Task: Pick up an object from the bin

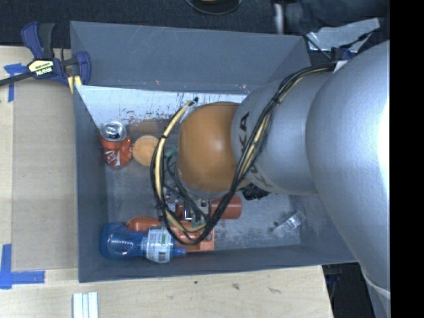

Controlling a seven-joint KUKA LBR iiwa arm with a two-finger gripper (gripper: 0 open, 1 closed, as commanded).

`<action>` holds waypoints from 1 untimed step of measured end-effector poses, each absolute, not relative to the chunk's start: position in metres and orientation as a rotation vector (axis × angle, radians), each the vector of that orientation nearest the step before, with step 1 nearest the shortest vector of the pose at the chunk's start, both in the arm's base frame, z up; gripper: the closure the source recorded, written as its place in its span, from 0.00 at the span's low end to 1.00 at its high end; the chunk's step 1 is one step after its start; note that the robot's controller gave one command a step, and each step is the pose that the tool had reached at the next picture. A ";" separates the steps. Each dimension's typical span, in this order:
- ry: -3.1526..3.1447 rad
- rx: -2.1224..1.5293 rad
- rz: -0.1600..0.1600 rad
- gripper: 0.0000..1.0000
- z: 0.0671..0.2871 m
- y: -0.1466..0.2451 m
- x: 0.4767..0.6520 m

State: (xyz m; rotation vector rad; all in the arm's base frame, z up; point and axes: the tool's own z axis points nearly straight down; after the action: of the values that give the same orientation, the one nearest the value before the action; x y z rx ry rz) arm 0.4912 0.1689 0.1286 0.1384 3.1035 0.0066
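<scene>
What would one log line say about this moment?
gripper: low in bin | nearest: orange-red thing, blue bottle | held: cannot tell

Over in the far left corner of the bin [89, 197] a red-orange can [114, 148] is standing, showing its silver top. A tan-orange ball [146, 150] is sitting just beside it on the right, and whether the two are touching is hard to tell. Along the near wall a blue see-through bottle [129, 242] is lying on its side, its round end pointing at the left corner and a pale label band wrapping its middle. Off to the right a small clear plastic piece [288, 224] is lying alone on the floor, well apart from the rest.
</scene>
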 end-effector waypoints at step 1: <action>3.099 0.069 0.006 1.00 0.103 0.175 0.507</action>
State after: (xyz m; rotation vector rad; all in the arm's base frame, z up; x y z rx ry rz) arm 0.5072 0.1751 0.1027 0.0692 3.0993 0.0057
